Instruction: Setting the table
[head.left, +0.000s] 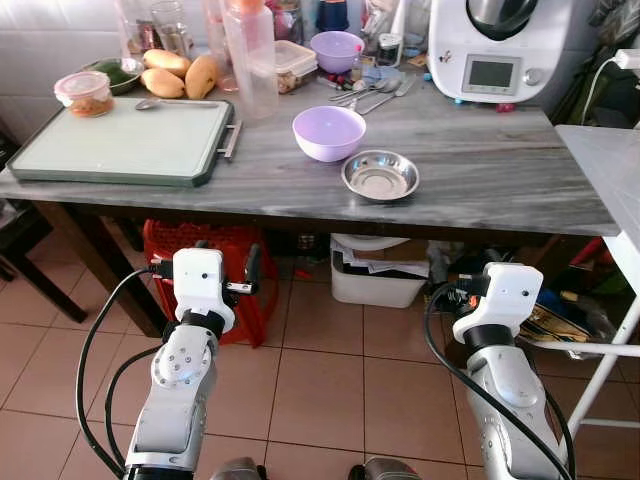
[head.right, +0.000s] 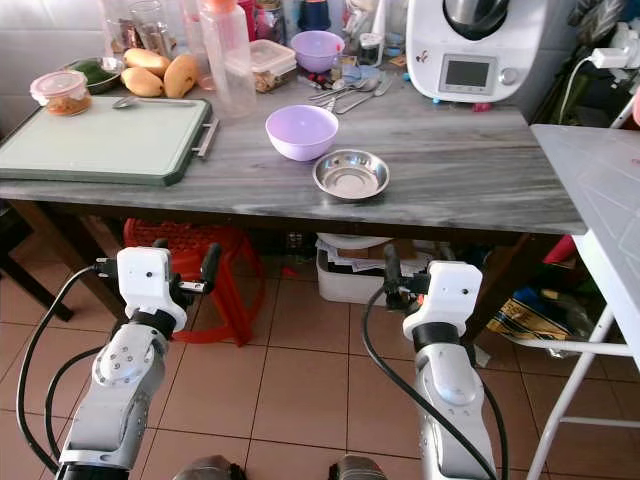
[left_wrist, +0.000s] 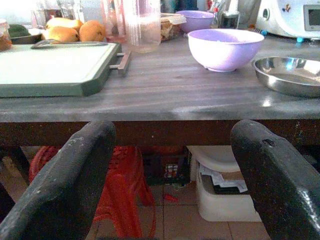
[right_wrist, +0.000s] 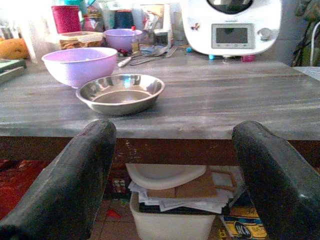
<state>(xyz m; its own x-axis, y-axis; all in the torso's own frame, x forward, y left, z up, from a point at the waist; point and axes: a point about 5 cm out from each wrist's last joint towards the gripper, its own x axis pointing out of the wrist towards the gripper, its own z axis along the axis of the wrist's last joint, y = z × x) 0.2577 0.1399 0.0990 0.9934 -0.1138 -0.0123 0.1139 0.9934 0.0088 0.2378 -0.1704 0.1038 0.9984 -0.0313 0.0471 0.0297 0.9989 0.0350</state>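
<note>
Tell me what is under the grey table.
Under the grey table stand a red plastic stool and a white bin holding papers, with a white lid on top. The tabletop hides whatever lies further back, and the bin's lower contents are covered.

I can read no word, brand or number anywhere in front of me. The white kitchen machine (right_wrist: 231, 26) at the back of the table has a small grey screen (right_wrist: 231, 35), but nothing on it is legible to me. A little coloured mark (right_wrist: 195, 26) sits on its white body beside the screen, too small to make out. The yellow packet (right_wrist: 241, 227) under the table carries dark print, too blurred to read.
</note>
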